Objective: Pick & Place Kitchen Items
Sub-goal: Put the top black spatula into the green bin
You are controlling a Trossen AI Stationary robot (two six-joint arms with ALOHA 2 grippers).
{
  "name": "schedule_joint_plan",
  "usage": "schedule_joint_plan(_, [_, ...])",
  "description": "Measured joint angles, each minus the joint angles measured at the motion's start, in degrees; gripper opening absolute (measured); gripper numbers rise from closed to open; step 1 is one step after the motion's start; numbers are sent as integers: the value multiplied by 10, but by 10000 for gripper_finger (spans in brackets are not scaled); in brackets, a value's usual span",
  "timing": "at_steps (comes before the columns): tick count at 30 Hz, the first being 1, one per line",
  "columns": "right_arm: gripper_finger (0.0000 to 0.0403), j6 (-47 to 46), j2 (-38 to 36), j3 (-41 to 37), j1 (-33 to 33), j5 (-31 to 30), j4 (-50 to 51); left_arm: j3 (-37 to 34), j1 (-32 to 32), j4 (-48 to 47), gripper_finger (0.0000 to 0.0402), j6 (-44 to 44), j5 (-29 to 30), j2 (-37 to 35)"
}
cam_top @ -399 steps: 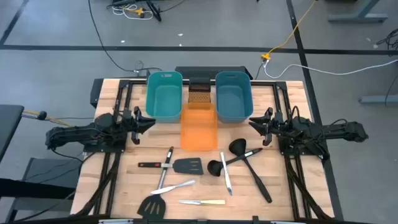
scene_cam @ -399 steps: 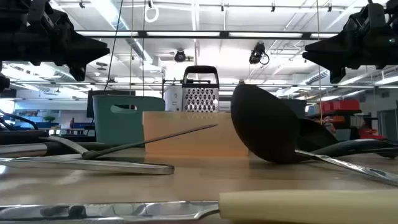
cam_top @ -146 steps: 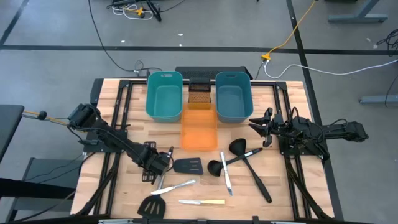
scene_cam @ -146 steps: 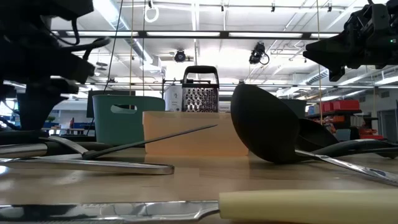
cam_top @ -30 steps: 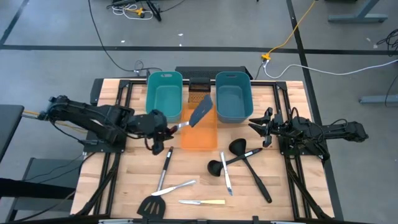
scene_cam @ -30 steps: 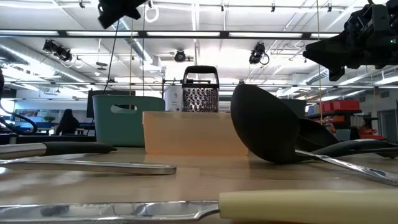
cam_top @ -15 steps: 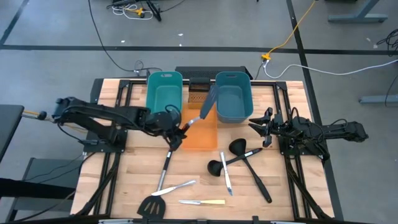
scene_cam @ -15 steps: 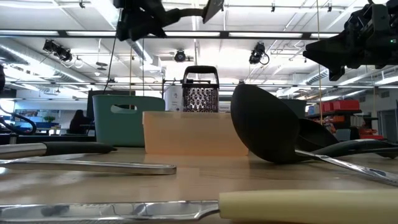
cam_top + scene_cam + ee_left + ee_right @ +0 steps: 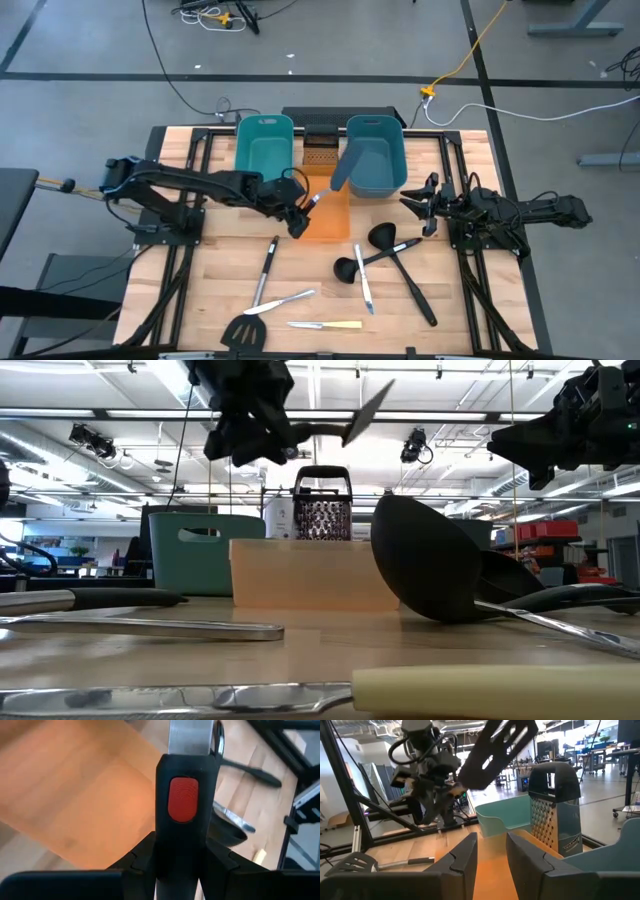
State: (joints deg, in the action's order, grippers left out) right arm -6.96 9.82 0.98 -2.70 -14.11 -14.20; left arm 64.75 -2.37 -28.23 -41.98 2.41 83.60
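The left gripper [image 9: 301, 212] hangs above the orange tub's [image 9: 326, 222] left edge, its jaws clenched on the handle of a black slotted spatula [image 9: 345, 165]. The spatula is lifted clear of the counter [image 9: 200, 290], its blade raised over the gap between the orange tub and the right teal tub [image 9: 376, 155]. A box grater [image 9: 320, 152] stands between the two teal tubs. The right gripper [image 9: 418, 204] waits at the counter's right side, jaws released. The other utensils lie on the near counter: two ladles [image 9: 370, 252], table knives [image 9: 362, 278], a second spatula [image 9: 243, 331] and a cream-handled knife [image 9: 326, 324].
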Motion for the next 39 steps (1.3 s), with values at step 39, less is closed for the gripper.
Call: schedule_joint_plan(39, [114,2,0,0,0,-18,-3,5,42,-25,111,-109,-89,55])
